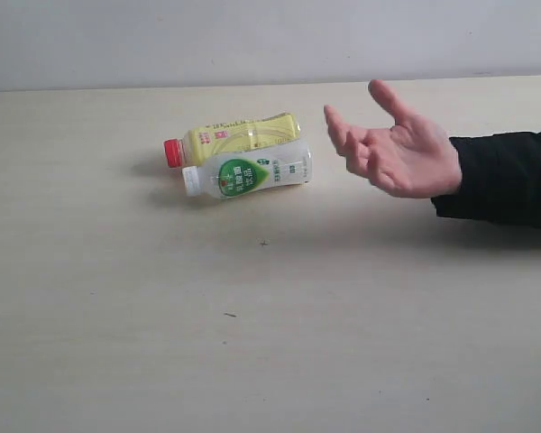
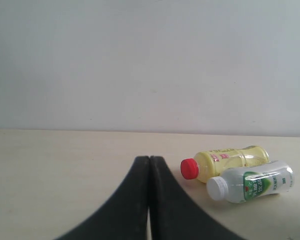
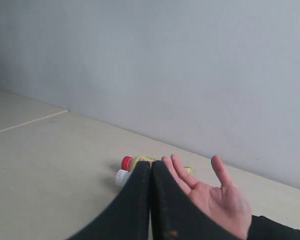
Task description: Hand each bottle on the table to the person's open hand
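Left black claw (image 2: 149, 161) is pinched together, empty. On the pale beige wood-grain counter (image 1: 117, 316) a yellow plastic bottle with a red cap (image 1: 243, 137) and a white plastic bottle with a green label (image 1: 252, 171) lie on their sides, touching, yellow farther back. Right of them there's a bare open hand with a black sleeve (image 1: 401, 153), and the right black claw (image 3: 150, 167) is pinched empty too.
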### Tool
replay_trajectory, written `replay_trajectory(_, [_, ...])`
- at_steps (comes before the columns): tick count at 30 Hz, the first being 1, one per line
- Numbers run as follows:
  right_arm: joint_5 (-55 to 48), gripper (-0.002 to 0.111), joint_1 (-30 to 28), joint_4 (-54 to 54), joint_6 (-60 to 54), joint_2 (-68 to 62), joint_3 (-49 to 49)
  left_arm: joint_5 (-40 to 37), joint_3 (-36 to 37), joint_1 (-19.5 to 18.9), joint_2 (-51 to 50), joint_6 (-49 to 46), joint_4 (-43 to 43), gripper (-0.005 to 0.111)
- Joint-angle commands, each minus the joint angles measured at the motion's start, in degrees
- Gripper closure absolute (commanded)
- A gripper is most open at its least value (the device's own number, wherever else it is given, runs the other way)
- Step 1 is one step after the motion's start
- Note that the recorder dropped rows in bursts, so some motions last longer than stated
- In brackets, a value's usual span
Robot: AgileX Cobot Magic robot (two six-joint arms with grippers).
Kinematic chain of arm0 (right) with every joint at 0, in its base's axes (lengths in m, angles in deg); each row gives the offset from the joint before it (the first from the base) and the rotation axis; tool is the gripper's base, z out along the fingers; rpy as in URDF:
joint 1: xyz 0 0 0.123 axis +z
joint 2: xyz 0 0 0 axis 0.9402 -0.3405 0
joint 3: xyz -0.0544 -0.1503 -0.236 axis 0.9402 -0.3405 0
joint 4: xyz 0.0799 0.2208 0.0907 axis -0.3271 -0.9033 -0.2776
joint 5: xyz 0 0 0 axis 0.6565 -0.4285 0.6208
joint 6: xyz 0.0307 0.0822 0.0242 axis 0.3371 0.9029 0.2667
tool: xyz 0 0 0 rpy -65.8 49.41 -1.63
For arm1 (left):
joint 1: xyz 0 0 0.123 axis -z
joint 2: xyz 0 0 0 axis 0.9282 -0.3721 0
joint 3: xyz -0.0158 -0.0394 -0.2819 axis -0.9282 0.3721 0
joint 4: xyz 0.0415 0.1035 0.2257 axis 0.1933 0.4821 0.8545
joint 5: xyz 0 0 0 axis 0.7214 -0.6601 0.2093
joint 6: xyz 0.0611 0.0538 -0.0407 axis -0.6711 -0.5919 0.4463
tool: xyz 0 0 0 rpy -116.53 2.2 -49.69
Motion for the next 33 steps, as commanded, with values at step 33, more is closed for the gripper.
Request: replay_trajectory(33, [-0.19, 0.108, 0.10, -0.67, 0.13, 0.19, -0.43, 13.11, 0.21, -0.14, 0.31, 16.42, 0.11, 0.107])
